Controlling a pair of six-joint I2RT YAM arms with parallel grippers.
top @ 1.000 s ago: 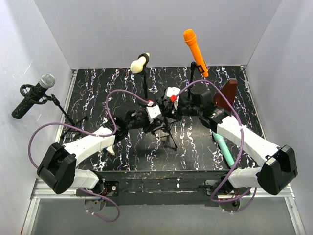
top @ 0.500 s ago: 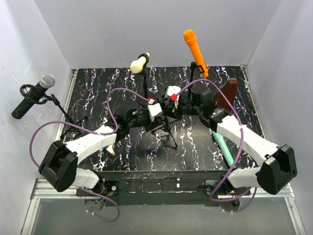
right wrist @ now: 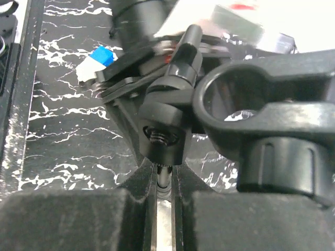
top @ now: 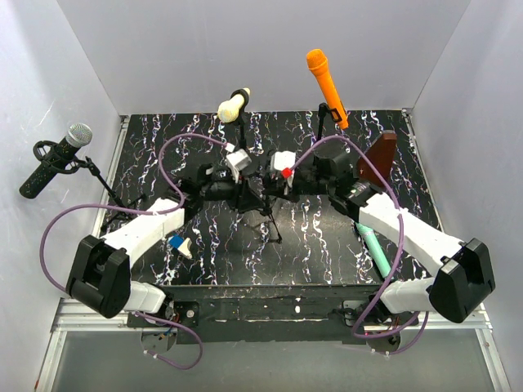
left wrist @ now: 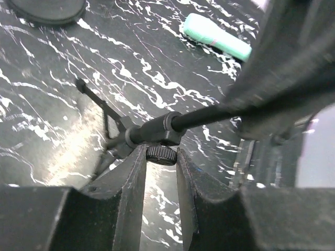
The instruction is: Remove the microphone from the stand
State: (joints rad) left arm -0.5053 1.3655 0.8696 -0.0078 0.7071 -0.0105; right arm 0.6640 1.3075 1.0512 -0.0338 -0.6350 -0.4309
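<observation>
Centre tripod stand (top: 268,219) gripped from both sides, likely to steady it. Right claw (right wrist: 165,194) clamped on thin rod below clip (right wrist: 293,115); clip ring empty. Left claw (left wrist: 159,175) narrow, straddling joint knob (left wrist: 160,155); whether it actually pinches, cannot tell. Teal microphone (top: 374,249) lies on worktop (top: 319,245), lower right of overhead frame, apart from stand.

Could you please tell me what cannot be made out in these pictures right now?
Top view: the top of the small stand is hidden beneath the left arm and right arm.
Top view: the teal microphone lies partly under the right arm.
Left wrist: a dark shape at right is too blurred to name; whether the left gripper presses the knob is unclear.
Right wrist: the rod in the right gripper vanishes between its fingers.
</observation>
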